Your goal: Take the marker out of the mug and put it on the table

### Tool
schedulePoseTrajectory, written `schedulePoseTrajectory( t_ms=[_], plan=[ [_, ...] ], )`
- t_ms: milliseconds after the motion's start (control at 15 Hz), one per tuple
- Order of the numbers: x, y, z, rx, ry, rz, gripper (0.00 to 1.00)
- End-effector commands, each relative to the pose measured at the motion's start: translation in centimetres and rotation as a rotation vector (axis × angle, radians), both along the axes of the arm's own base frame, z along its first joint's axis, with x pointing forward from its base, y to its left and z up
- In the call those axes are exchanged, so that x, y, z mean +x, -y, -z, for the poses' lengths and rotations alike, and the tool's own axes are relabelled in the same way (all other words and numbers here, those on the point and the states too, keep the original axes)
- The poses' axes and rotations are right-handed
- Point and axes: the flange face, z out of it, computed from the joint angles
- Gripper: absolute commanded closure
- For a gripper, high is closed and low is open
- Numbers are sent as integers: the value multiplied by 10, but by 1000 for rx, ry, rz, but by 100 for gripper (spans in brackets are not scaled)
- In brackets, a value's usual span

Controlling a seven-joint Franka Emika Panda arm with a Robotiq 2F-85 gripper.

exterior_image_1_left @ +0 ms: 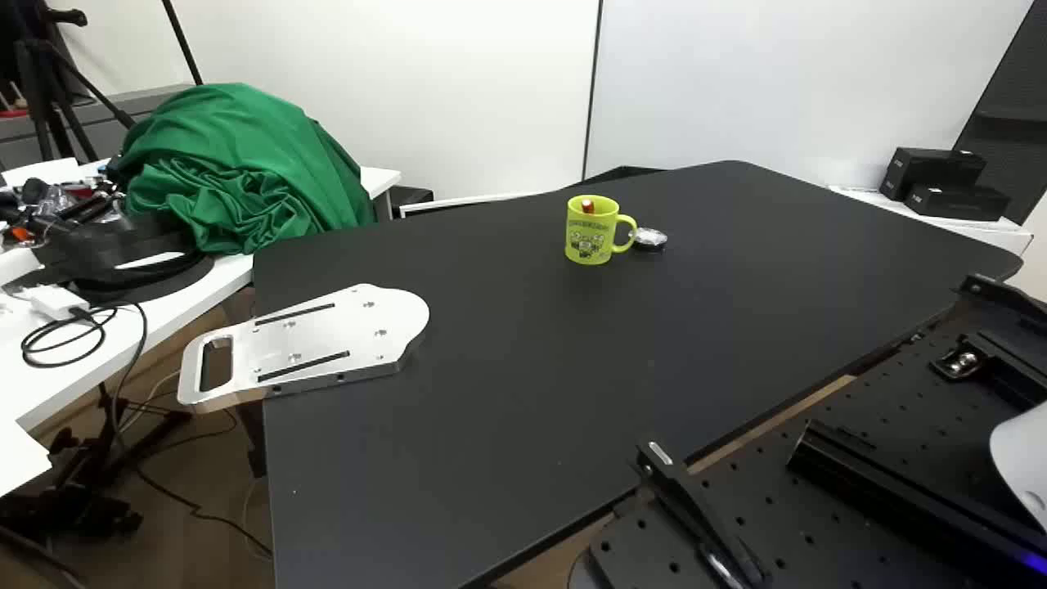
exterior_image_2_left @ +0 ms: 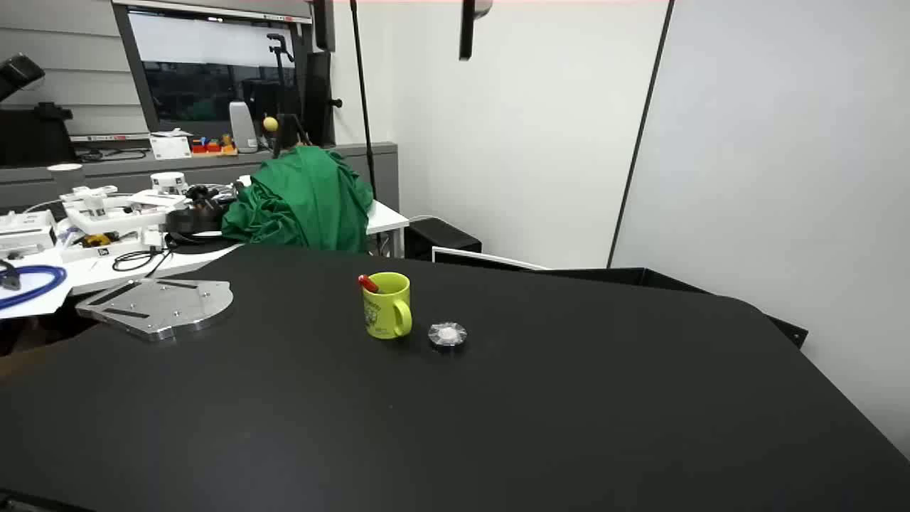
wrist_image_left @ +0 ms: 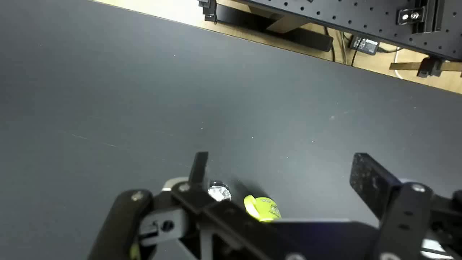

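Note:
The yellow-green mug (exterior_image_1_left: 589,235) stands upright on the black table (exterior_image_1_left: 507,368); it also shows in an exterior view (exterior_image_2_left: 388,314) and in the wrist view (wrist_image_left: 266,208). The marker's red end (exterior_image_1_left: 587,206) sticks out above the mug's rim, and it leans to one side in an exterior view (exterior_image_2_left: 368,284). The rest of the marker is inside the mug, and it is hidden in the wrist view. My gripper (wrist_image_left: 280,162) is open and empty, well above the table. Its fingertips (exterior_image_2_left: 395,52) show at the top of an exterior view, high above the mug.
A small round clear-topped disc (exterior_image_1_left: 650,239) lies beside the mug's handle. A silver metal plate (exterior_image_1_left: 319,331) overhangs the table's edge. A white cluttered table with a green cloth (exterior_image_1_left: 245,172) stands beyond. A black perforated base (exterior_image_1_left: 785,507) borders the near side.

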Motion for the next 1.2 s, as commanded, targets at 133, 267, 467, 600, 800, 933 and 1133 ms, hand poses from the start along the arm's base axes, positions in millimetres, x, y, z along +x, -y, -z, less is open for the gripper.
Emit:
schedulePoseTrajectory(
  t_ms=[133,267,467,600,800,933,1133],
  plan=[
    [0,0,-1,-1,3,0,0],
    [0,0,-1,-1,3,0,0],
    [0,0,-1,-1,3,0,0],
    [31,-4,15,-17,-6,0,0],
    [85,-19,52,-60,-16,-15,0],
    [115,-27,79,-105,-49,-35,0],
    [164,-48,123,-167,-115,-75,0]
  ],
)
